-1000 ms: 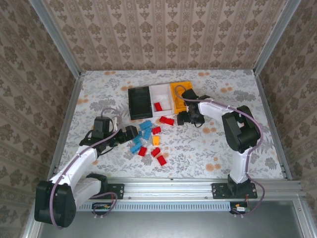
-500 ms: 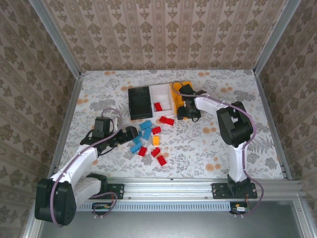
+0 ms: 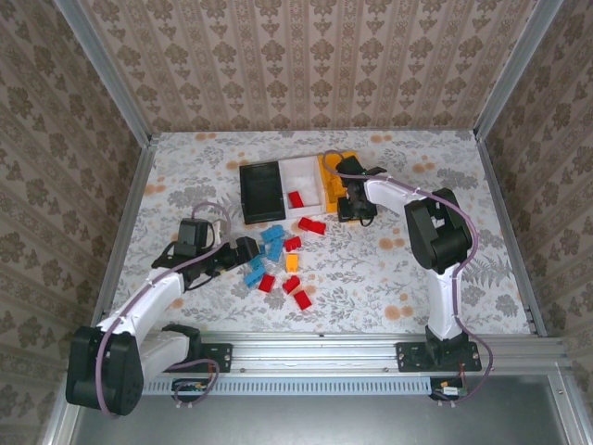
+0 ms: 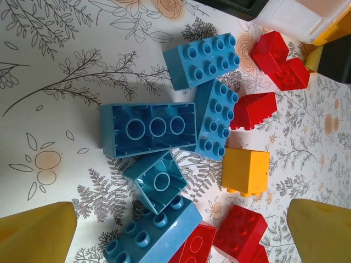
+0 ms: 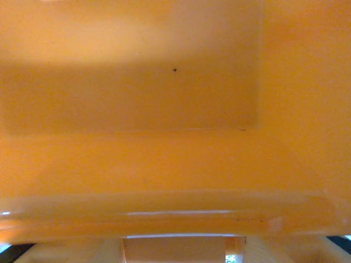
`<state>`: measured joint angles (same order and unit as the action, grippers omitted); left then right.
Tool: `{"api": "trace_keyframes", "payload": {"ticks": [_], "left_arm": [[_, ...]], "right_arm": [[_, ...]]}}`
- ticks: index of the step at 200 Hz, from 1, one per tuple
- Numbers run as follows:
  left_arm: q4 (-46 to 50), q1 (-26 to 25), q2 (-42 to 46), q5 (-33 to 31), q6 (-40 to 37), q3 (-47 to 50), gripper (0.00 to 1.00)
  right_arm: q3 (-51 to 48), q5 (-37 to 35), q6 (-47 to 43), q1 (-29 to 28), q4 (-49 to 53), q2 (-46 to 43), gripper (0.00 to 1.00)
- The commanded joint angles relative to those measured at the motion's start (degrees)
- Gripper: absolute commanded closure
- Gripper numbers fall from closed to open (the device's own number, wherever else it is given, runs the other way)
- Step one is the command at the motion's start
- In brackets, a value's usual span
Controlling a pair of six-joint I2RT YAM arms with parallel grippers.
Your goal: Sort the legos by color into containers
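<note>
Pick pending: left claw (image 3: 248, 248) wide above blue bricks (image 4: 148, 129), should descend and close; right claw (image 3: 352, 206) over orange bin (image 3: 326, 171), half open, whether closing cannot be told.

The left arm (image 3: 153, 297) and right arm (image 3: 447, 301) are white with black joints and purple cables; the left hand (image 4: 181, 233) has yellow fingers (image 4: 38, 235).

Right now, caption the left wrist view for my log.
Left gripper open above a huddle of blue legos, red legos and one yellow brick alongside.

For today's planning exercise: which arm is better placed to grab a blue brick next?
Left. Its open fingers straddle the blue bricks; the right arm reaches over the orange bin.
</note>
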<state>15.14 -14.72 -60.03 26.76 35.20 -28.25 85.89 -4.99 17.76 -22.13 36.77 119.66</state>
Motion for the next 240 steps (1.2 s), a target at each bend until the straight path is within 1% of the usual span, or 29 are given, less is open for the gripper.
{"api": "trace_keyframes", "payload": {"ticks": [1,26,43,91,111,125,153,180,206,240], "left_arm": [[-0.02,-0.24,-0.19,-0.13,0.04,-0.66,0.0],[0.32,-0.22,-0.21,-0.13,-0.09,-0.82,0.0],[0.64,-0.22,0.06,-0.05,-0.37,-0.88,0.0],[0.35,-0.22,0.61,0.17,-0.09,-0.93,0.0],[0.06,-0.2,0.51,0.39,0.06,-1.08,0.0],[-0.15,-0.23,0.53,0.48,0.21,-1.22,0.0],[-0.37,-0.35,0.53,0.78,0.42,-1.63,0.0],[0.54,-0.4,1.45,0.75,0.17,-1.65,0.0],[1.54,-0.4,3.37,-0.13,0.04,-0.94,0.0],[3.37,-0.06,5.13,-0.74,-0.55,-0.49,0.0]], "right_arm": [[-1.07,0.2,0.48,-0.11,-1.81,-0.5,0.52],[-4.56,-0.04,1.46,-0.11,-2.04,-3.51,0.53],[-8.29,0.03,2.38,-0.11,-2.34,-7.1,0.54],[-22.29,1.84,6.39,0.53,-3.56,-22.6,0.54],[-25.24,3.13,7.65,1.32,-2.79,-29.0,0.55],[-25.43,4.0,8.0,1.97,-1.61,-32.83,0.54],[-20.73,5.33,7.97,2.97,1.66,-37.3,0.54],[-11.84,6.35,7.04,3.06,4.28,-36.67,0.54],[-1.55,6.05,5.18,3.06,5.98,-31.57,0.54],[10.75,4.71,2.32,3.14,6.96,-20.39,0.54]]}}
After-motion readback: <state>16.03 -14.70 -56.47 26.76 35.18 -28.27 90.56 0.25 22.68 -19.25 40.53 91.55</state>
